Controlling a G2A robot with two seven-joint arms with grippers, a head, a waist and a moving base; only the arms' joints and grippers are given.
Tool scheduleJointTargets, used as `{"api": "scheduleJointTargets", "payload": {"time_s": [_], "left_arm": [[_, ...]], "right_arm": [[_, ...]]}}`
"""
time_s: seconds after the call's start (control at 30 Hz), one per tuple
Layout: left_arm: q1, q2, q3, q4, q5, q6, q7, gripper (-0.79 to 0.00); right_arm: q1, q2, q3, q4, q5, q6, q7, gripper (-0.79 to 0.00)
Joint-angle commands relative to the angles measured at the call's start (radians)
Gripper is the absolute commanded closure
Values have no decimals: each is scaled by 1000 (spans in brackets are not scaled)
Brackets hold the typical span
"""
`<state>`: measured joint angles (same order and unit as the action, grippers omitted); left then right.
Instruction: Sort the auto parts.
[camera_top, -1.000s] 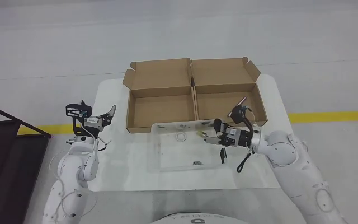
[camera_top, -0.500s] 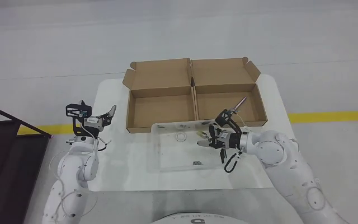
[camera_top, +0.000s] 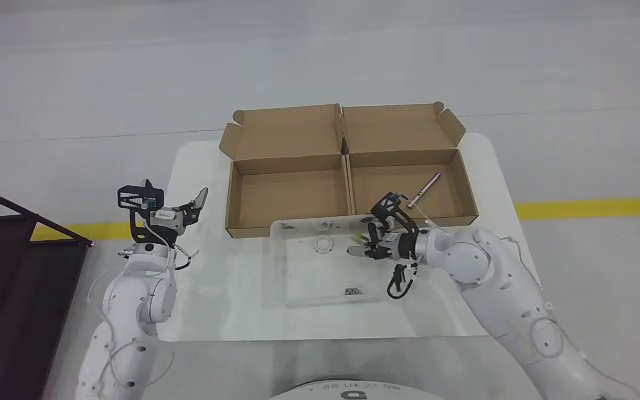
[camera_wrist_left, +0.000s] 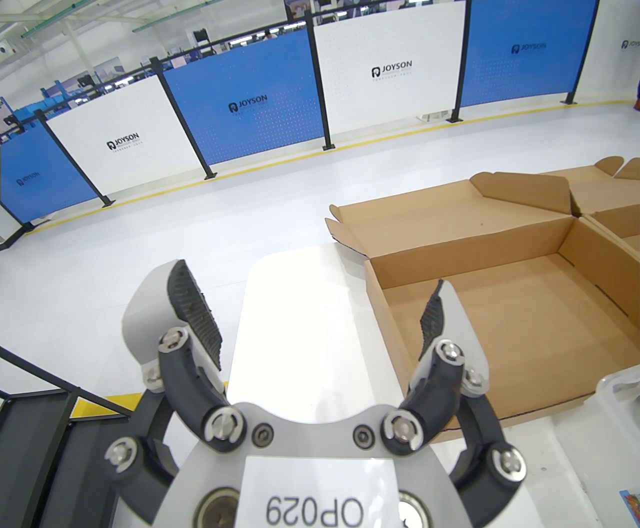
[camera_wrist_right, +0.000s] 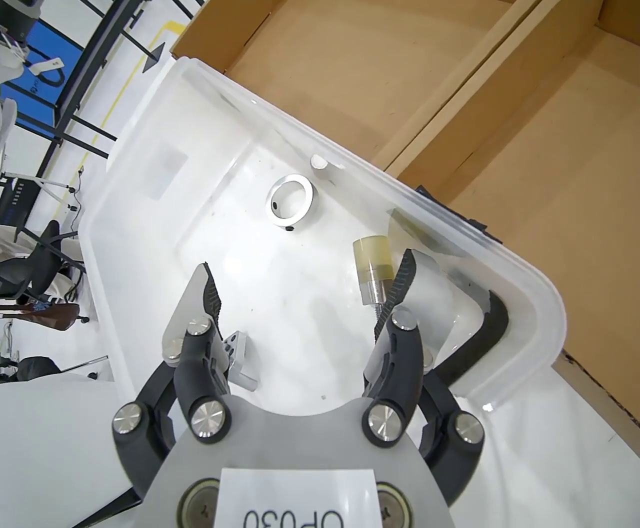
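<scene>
A clear plastic bin (camera_top: 300, 272) sits on the white table in front of two open cardboard boxes. In it lie a silver ring (camera_wrist_right: 290, 200), a yellowish cylinder with a threaded metal stem (camera_wrist_right: 372, 270) and a small silver block (camera_wrist_right: 240, 357). My right gripper (camera_wrist_right: 307, 275) hangs open just above the bin floor near its right end, one finger (camera_wrist_right: 402, 280) right beside the cylinder. The ring (camera_top: 324, 244) is a little to the left of the right gripper (camera_top: 365, 245). My left gripper (camera_top: 190, 207) is open and holds nothing, raised over the table's left edge beside the left box (camera_wrist_left: 500, 300).
The left box (camera_top: 288, 195) and right box (camera_top: 405, 185) stand side by side behind the bin, flaps up, the left one bare inside, the right one with a pen in it. A small dark part (camera_top: 352, 292) lies near the bin's front wall. A black rack (camera_top: 30, 270) stands left of the table.
My right gripper has moved left from the bin's right end further over the bin, close to the yellowish cylinder. The left arm has not moved.
</scene>
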<state>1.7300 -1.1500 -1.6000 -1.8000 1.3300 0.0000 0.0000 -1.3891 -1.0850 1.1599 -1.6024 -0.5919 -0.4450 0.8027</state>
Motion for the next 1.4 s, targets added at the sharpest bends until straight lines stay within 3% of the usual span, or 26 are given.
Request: {"api": "scheduleJointTargets", "payload": {"time_s": [0.0,0.27,0.53,0.63,1.03,1.1,1.23,1.37], "left_arm": [[0,0,0,0,0,0,0,-785],[0,0,0,0,0,0,0,-785],[0,0,0,0,0,0,0,-785],[0,0,0,0,0,0,0,-785],[0,0,0,0,0,0,0,-785],[0,0,0,0,0,0,0,-785],[0,0,0,0,0,0,0,-785],[0,0,0,0,0,0,0,-785]], "right_arm": [[13,-2,-15,10,-16,16,2,-566],[51,-11,-73,45,-46,60,12,-539],[52,-6,-77,19,12,4,30,-545],[42,-3,-63,1,-51,43,-14,-579],[57,-13,-142,-7,-205,142,-35,-551],[63,-16,-160,-8,-220,153,-30,-529],[80,-23,-196,-4,-271,189,-17,-413],[93,-31,-232,0,-350,247,-29,-376]]}}
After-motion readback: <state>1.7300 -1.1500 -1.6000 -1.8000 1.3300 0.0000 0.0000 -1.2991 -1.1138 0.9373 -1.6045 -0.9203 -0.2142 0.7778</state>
